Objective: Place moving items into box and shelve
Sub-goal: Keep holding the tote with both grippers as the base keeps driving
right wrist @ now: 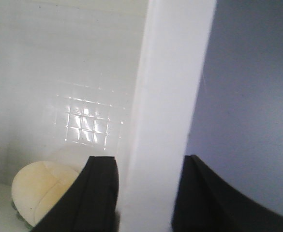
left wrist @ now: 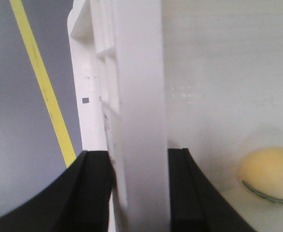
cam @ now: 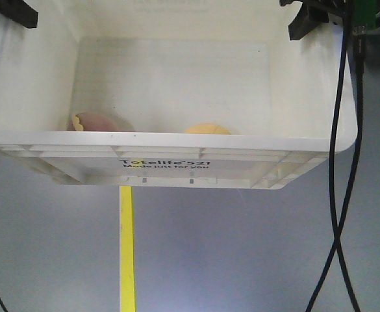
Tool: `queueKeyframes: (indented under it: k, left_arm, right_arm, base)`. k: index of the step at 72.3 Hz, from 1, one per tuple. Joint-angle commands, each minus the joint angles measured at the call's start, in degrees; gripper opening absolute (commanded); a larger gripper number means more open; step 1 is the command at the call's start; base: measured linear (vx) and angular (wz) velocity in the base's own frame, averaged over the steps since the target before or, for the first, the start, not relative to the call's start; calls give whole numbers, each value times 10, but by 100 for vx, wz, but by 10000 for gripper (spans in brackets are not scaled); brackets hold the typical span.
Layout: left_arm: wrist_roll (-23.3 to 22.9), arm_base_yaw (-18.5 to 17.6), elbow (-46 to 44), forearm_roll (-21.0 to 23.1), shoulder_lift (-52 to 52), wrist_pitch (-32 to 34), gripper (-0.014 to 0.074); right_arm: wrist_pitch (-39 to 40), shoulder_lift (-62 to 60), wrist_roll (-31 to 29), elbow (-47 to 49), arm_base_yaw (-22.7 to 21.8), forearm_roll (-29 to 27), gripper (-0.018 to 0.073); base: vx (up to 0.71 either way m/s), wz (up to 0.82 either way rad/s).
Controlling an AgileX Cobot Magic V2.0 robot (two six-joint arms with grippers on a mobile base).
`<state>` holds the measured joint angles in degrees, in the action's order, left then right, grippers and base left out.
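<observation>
Exterior front-facing view: the box (cam: pixel 177 140) hangs above the grey floor (cam: pixel 241 260), with its long axis running left to right between the two arms. The left claw (left wrist: pixel 135 162) is pressed onto the left end wall, one finger outside on the ribbed rim and one inside. The right claw (right wrist: pixel 148 166) pinches the right end wall likewise. Both toys lie inside against the printed wall: the pinkish-brown plush toy (cam: pixel 102 121) toward its left corner, the yellow-orange plush toy (cam: pixel 206 129) nearer the middle. Packing appears done; shelving remains, and no shelf is in view. A yellow floor line (cam: pixel 126 247) passes beneath the box. Black cables (cam: pixel 336 195) hang beside its right end, a likely snag
</observation>
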<state>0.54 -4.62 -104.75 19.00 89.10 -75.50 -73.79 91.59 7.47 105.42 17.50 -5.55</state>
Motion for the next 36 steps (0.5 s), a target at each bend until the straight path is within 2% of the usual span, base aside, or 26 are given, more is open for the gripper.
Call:
queueKeyframes:
  k: [1, 36]
  left_arm:
    - [10, -26, -25, 217, -33, 39, 0]
    - [10, -26, -25, 217, -33, 39, 0]
  right_arm:
    - [0, -27, -8, 24, 19, -158, -4]
    - [0, -27, -8, 24, 19, -158, -4]
  base:
    - [49, 38]
    - [52, 33]
